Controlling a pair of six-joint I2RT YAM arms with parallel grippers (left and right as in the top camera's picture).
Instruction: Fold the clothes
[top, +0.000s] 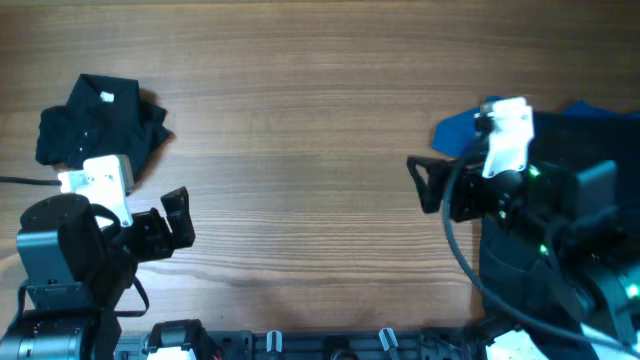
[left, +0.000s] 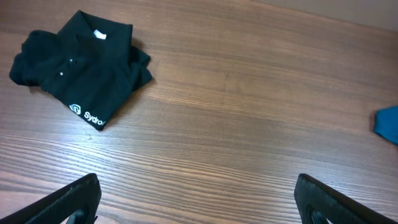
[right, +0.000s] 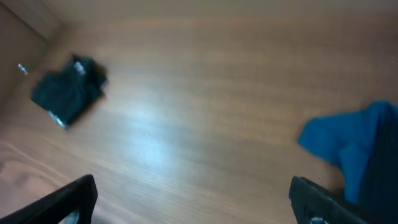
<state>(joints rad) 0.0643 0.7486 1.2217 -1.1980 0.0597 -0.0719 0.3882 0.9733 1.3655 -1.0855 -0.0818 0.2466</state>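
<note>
The black collared shirt (top: 100, 125) is lying folded at the far left of the counter (top: 320, 100), its white hem print facing the left claw (top: 178, 222). That claw is hovering near the shirt, spread wide and grasping nothing. The right claw (top: 420, 185) is likewise gaping, released and empty, beside a crumpled blue garment (top: 458, 130) at the right side.

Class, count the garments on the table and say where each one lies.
2. A folded black shirt lies near the left end of the table; a blue garment lies at the right end, partly hidden by the right arm, so more could be concealed there.
</note>
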